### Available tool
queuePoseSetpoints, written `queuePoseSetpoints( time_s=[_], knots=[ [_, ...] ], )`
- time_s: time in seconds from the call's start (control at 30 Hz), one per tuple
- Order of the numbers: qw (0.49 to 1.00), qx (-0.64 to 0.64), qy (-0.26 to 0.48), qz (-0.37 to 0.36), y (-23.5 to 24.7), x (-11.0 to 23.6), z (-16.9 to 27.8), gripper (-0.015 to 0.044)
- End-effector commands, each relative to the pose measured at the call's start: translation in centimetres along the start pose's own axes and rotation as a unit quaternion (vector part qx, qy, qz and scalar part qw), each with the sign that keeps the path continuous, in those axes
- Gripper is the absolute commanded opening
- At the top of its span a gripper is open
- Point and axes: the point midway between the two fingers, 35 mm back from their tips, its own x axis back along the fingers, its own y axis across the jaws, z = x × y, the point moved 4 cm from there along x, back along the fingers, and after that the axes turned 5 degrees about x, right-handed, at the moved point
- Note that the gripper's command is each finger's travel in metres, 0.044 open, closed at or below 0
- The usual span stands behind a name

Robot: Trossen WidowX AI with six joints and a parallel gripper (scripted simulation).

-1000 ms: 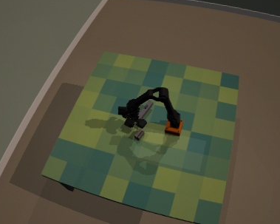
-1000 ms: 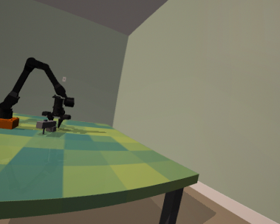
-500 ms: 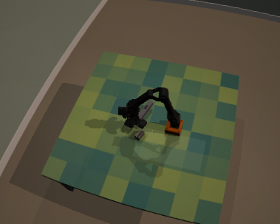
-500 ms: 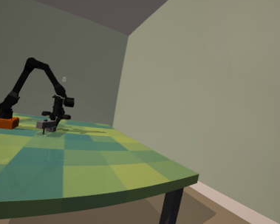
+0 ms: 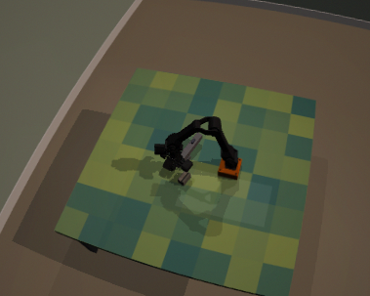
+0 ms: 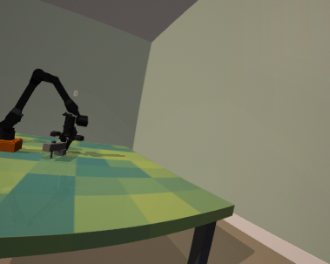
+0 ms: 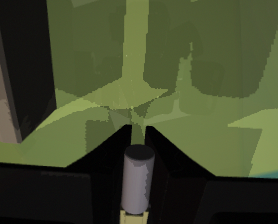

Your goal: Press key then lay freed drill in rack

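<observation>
Gripper clamped on the grey drill cylinder, low over the checkered table.

In the wrist view the gripper (image 7: 138,131) has its black fingers drawn narrow around the upright grey drill (image 7: 136,176), which stands between them with a pale yellow piece just below it at the frame's bottom edge. From the side, the gripper (image 6: 68,144) points down beside a small grey block (image 6: 54,146) on the green-and-teal table (image 6: 119,186). From above, a long grey rack (image 5: 192,148) lies under the arm (image 5: 207,128), and a small grey piece (image 5: 184,178) sits just in front of the gripper. The arm's orange base (image 5: 229,168) is near, to the right.
</observation>
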Motion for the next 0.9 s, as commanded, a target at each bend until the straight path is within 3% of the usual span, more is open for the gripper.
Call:
queuePoseSetpoints(
  time_s=[0.0,0.6,0.87],
  knots=[
    [1.000,-0.002,-0.002,0.001,-0.3,0.1,-0.8,0.0000],
    [1.000,-0.002,-0.003,0.001,-0.5,0.0,-3.3,0.0000],
    [1.000,0.000,-0.001,0.000,-0.3,-0.1,-2.6,0.0210]
  ],
)
